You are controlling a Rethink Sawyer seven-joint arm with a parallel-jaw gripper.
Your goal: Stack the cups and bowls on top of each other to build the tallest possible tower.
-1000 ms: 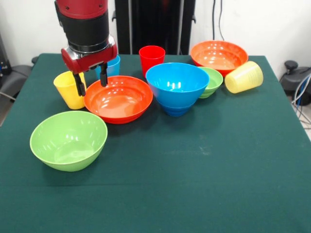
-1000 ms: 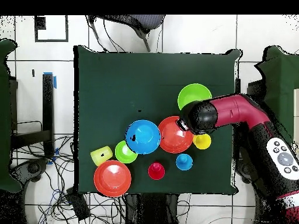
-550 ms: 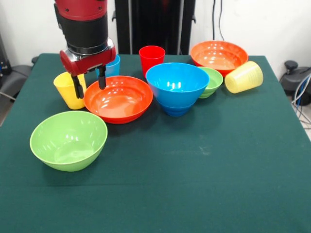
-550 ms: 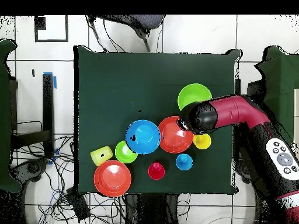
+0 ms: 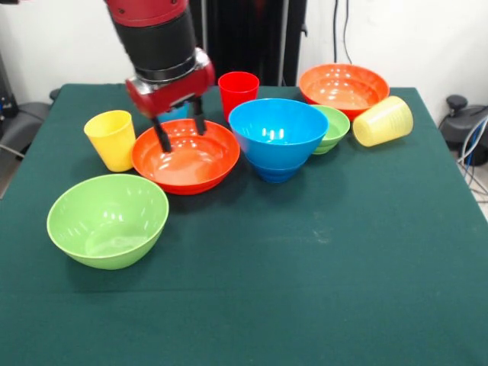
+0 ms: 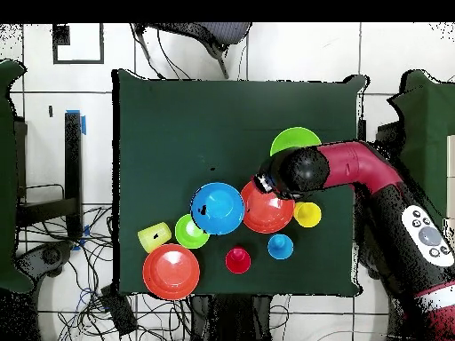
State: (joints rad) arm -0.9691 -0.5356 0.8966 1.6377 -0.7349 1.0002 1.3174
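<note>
Glossy orange-red bowl point(image 5: 185, 156), gripper point(image 5: 179, 133) (parted) above

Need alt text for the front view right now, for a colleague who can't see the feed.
The robot's open, empty tool hangs over an orange-red bowl on a green table. A yellow cup and a big green bowl are at left, a blue bowl at right; more cups and bowls behind.

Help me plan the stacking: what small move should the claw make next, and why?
Probably move right towards the blue bowl, still open. The claw hangs open and empty well above the near rim of the orange-red bowl, and the bowl sits alone beside the blue bowl.
</note>
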